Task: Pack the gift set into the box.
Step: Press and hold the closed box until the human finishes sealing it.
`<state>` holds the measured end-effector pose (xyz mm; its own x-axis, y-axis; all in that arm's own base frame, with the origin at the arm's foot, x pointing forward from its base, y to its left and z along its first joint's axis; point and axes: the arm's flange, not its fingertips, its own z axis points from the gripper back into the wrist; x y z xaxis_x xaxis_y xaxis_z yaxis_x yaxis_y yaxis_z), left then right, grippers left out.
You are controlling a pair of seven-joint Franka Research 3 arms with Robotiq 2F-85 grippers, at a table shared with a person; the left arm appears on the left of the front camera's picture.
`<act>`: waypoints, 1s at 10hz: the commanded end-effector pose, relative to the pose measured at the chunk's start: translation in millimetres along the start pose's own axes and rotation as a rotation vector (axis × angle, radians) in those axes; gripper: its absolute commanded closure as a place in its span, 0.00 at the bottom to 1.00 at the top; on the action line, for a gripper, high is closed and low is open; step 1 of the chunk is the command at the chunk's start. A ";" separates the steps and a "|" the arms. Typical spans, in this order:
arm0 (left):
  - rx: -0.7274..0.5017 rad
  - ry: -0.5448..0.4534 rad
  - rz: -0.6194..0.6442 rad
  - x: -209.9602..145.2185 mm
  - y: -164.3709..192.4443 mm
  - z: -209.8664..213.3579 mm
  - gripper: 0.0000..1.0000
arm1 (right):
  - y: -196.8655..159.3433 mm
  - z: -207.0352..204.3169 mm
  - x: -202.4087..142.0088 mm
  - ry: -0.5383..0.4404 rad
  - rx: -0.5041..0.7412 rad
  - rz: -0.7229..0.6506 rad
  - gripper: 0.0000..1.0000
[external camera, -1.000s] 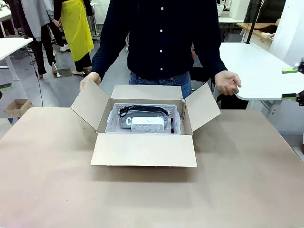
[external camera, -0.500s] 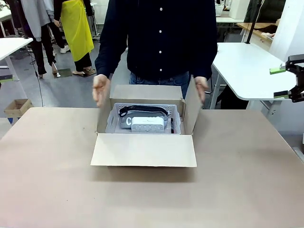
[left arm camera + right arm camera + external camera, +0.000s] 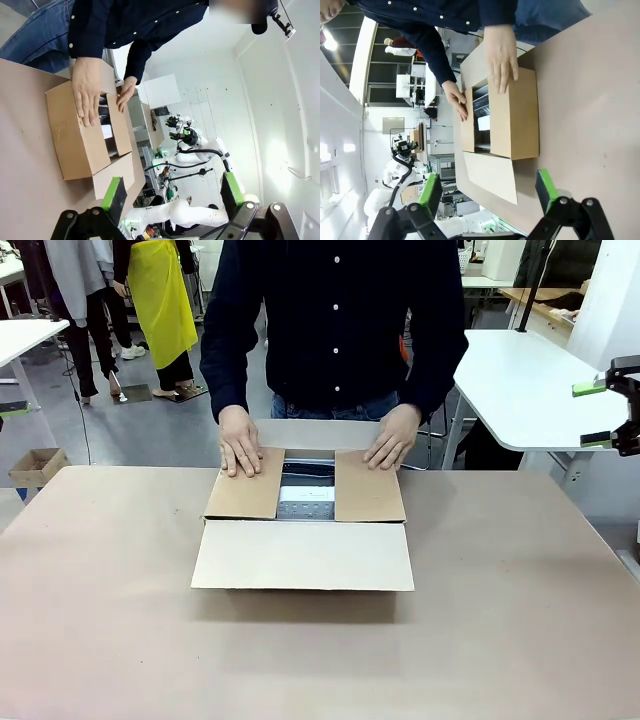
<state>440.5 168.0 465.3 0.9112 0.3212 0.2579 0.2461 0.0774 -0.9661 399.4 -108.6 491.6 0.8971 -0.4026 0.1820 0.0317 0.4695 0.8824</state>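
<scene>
Brown table (image 3: 110, 620) under cardboard box (image 3: 302, 552)

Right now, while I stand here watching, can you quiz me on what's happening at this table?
1. True or false: the person's hands are pressing down the two side flaps of the box.
2. The flap nearest the robot is: A) folded shut, B) lying open and flat, C) torn off.
3. What shows through the gap between the side flaps?
Key: 1 true; 2 B; 3 the gift set.
</scene>
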 end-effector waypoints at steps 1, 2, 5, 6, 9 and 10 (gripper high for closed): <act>0.003 0.004 0.004 -3.4 -2.4 0.5 0.00 | 2.8 2.2 0.5 0.008 -0.007 -0.005 0.00; 0.003 0.004 0.004 -3.4 -2.4 0.5 0.00 | 2.8 2.2 0.5 0.008 -0.007 -0.005 0.00; 0.003 0.004 0.004 -3.4 -2.4 0.5 0.00 | 2.8 2.2 0.5 0.008 -0.007 -0.005 0.00; 0.003 0.004 0.004 -3.4 -2.4 0.5 0.00 | 2.8 2.2 0.5 0.008 -0.007 -0.005 0.00; 0.003 0.004 0.004 -3.4 -2.4 0.5 0.00 | 2.8 2.2 0.5 0.008 -0.007 -0.005 0.00; 0.003 0.004 0.004 -3.4 -2.4 0.5 0.00 | 2.8 2.2 0.5 0.008 -0.007 -0.005 0.00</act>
<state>440.4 168.1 465.3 0.9111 0.3215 0.2579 0.2461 0.0776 -0.9661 399.4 -108.6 491.6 0.8972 -0.4024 0.1819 0.0316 0.4694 0.8824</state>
